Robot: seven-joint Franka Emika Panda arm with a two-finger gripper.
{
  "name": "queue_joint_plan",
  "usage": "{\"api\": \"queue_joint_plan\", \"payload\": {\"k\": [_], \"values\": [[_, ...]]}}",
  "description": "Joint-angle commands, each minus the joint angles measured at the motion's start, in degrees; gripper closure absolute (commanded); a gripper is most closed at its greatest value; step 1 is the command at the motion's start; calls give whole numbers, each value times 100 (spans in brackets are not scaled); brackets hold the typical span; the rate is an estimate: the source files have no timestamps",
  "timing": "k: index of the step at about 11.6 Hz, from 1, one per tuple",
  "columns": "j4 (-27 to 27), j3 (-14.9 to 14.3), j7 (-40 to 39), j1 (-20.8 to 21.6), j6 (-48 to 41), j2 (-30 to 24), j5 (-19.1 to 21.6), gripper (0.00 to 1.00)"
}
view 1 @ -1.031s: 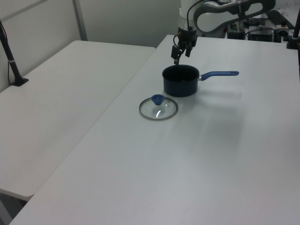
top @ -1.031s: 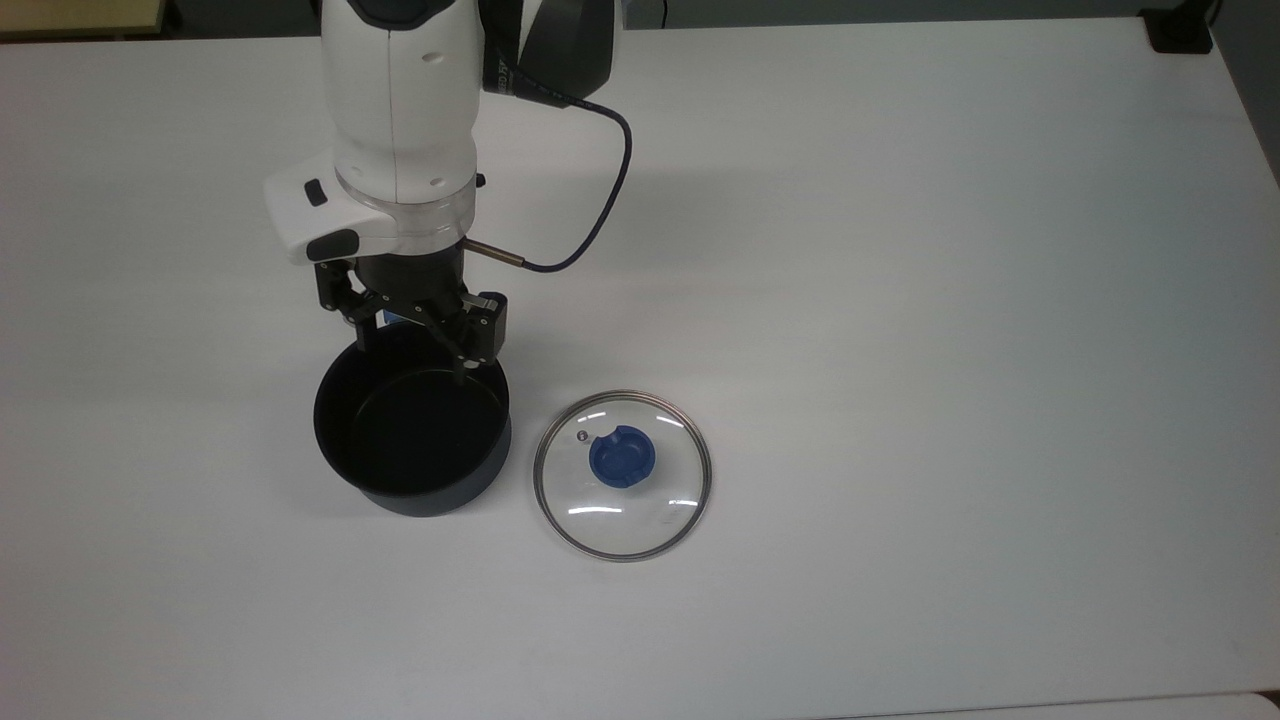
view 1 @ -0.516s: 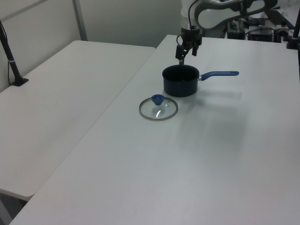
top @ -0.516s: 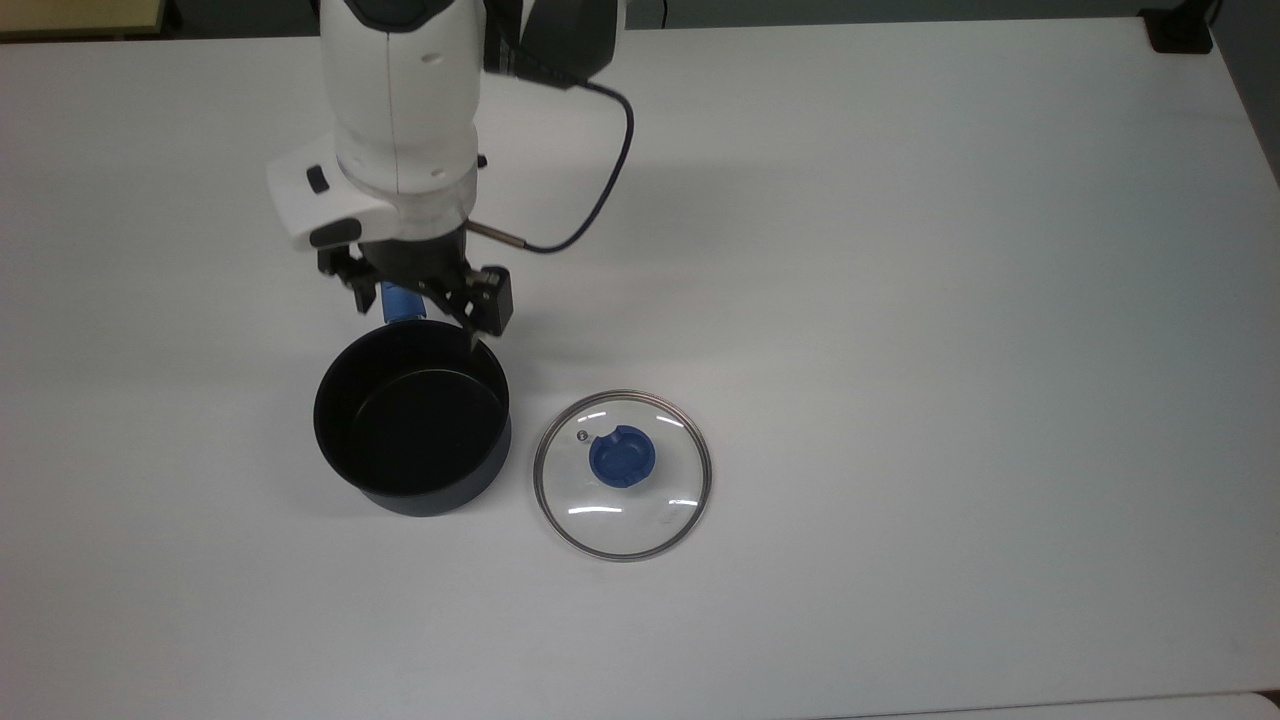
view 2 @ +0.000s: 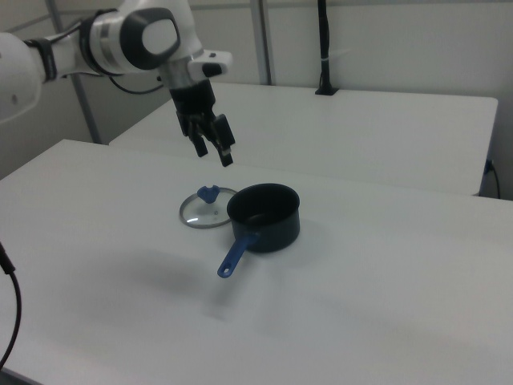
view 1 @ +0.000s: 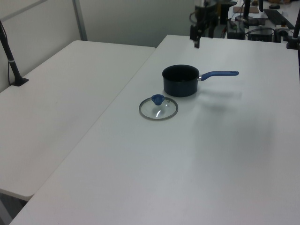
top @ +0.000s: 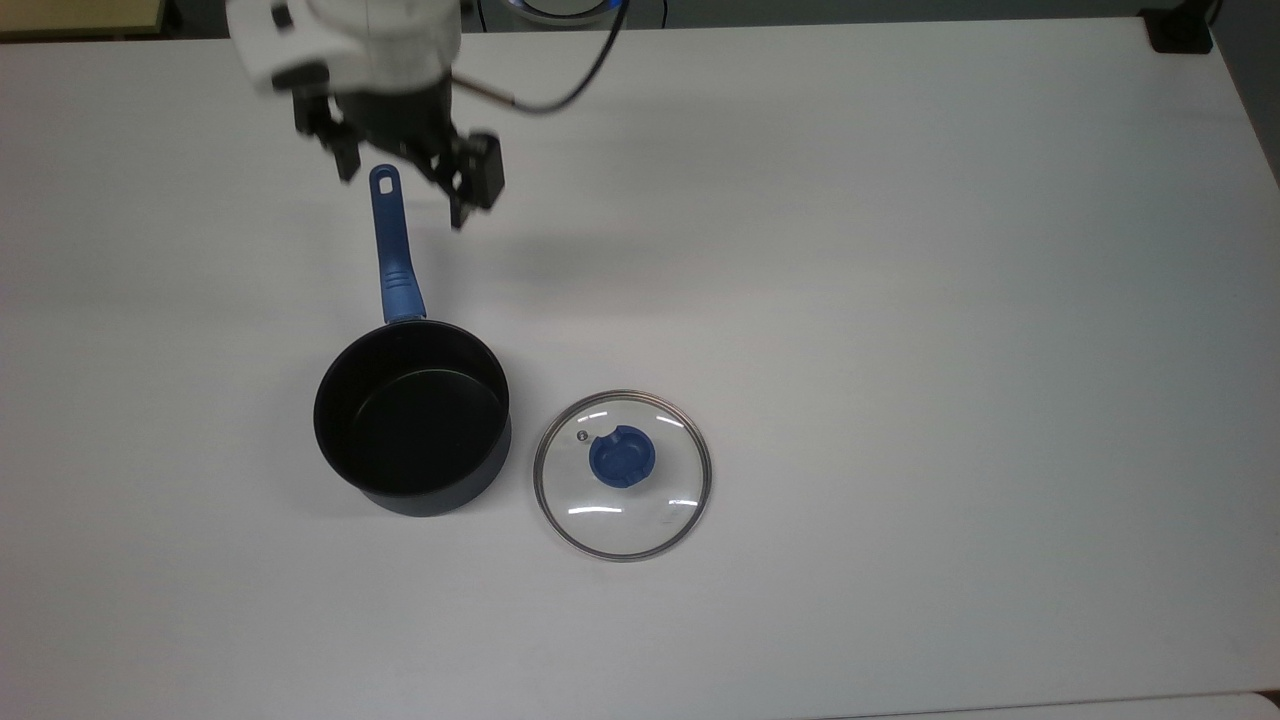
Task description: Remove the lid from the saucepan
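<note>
The black two-finger hand (top: 400, 185) at the end of the white arm (view 2: 136, 36) hangs in the air with its fingers spread wide apart and nothing between them. It touches nothing. In the top view it sits over the far end of the saucepan's long blue handle (top: 392, 250), one finger to each side of the tip with the hole, but the right view puts the hand (view 2: 210, 146) well above the bench, clear of everything on it.

Below it stands the small round navy-black saucepan (top: 412, 417), upright on the white bench (top: 900, 300), its black inside open to view and bare. Its handle runs straight out from the pot wall toward the top view's top edge; in the left view the saucepan (view 1: 181, 79) has its handle pointing to the left view's right.

The round clear glass lid (top: 622, 474) with a thin metal rim lies flat on the bench just beside the saucepan, on the top view's right, close to the pot wall but apart from it. Its blue centre knob (top: 621, 457) faces up, and a small steam vent (top: 583, 436) sits near the knob. In the right view the lid (view 2: 206, 210) lies on the right view's left of the saucepan (view 2: 265, 215).

A second white bench (view 1: 61, 93) stands alongside, at the left view's left.
</note>
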Motion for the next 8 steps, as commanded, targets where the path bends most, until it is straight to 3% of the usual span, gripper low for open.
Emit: {"api": "queue_joint_plan", "payload": {"k": [1,3,8], "values": [[-832,-23,-328,91,-59,-900,120,0],[-1088,-23,-926,91,-33,-1199,322,0],[-1422,-31,-1867,91,37,-1482,323,0]]}}
